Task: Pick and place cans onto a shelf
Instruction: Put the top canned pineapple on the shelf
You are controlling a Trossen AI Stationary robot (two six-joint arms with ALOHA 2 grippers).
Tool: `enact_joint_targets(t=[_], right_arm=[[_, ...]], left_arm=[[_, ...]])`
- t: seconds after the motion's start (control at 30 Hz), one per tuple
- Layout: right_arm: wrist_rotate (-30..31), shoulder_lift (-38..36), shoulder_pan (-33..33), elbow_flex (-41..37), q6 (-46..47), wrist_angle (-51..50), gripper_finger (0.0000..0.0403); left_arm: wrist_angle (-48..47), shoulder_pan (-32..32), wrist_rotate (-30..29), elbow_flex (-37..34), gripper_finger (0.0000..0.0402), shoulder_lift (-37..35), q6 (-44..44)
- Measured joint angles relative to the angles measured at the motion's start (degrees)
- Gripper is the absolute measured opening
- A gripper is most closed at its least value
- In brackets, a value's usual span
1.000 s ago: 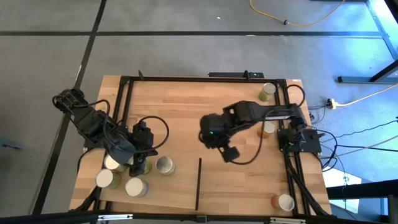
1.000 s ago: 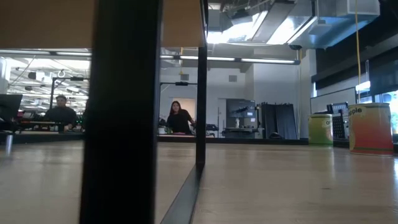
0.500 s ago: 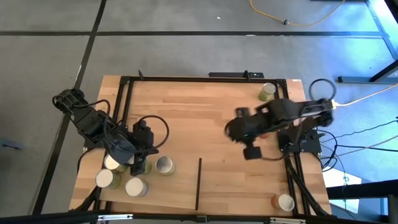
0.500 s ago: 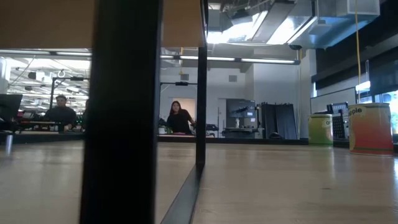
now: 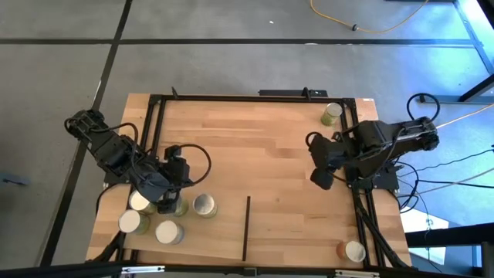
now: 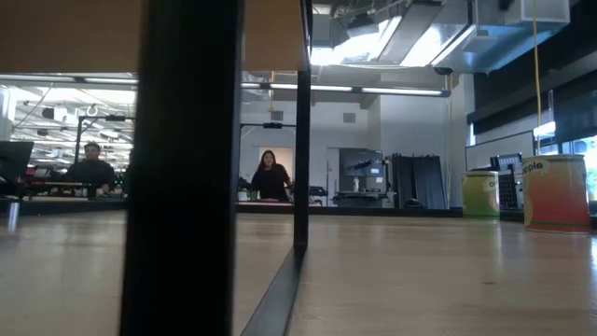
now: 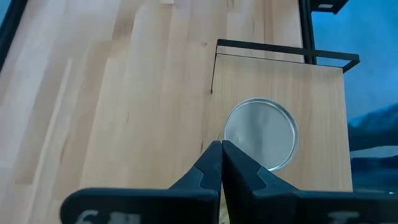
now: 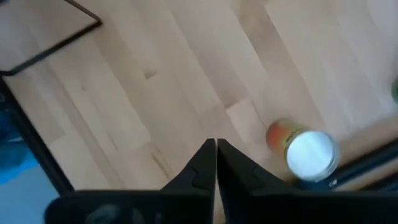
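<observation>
The right hand (image 5: 322,178) hangs over the striped butcher-block tabletop (image 5: 255,147) near its right edge, fingers pressed together and empty. Its wrist view shows a small orange-sided can with a pale round top (image 8: 309,153) standing upright just beyond and to one side of the fingertips, by the black frame rail. To take it cleanly, the hand should spread its fingers first, then centre over the lid and come straight down so the pads meet the sides evenly, not the rim.

The left hand (image 5: 168,205) waits, also pressed shut and holding nothing, over the flat pale plain-wood shelf panel (image 7: 311,99), where a silver-topped can (image 7: 260,134) sits just past its fingertips.

A green-sided can (image 5: 332,113) stands farther out from the right hand, and another orange can (image 5: 353,251) stands well apart from it at the tabletop's near corner.
</observation>
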Motion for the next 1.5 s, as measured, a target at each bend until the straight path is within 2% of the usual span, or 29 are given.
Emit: enact_joint_targets(t=[0.17, 0.4, 0.8, 1.17, 1.5], right_arm=[[2.2, -0.3, -1.6, -3.7, 5.3, 0.0, 0.0044], [3.2, -0.5, -7.8, -10.8, 10.4, 0.1, 0.0084], [-4.3, -7.9, -17.3, -29.3, 9.9, 0.6, 0.0096], [-5.9, -9.8, -20.2, -39.0, -2.2, 15.7, 0.0096], [-5.9, -9.8, -23.4, -42.4, -5.1, 15.7, 0.0096]], left_arm=[[0.5, 1.3, 0.0, 0.0, 0.0, 0.0, -1.0], [0.8, 4.0, -0.1, 0.0, 0.0, 0.0, -4.0], [1.8, 6.4, 0.0, 0.0, 0.0, 0.0, -4.8], [2.1, 8.9, 0.0, 0.0, 0.0, 0.0, -4.9], [2.2, 9.8, 0.1, 0.0, 0.0, 0.0, -4.9]])
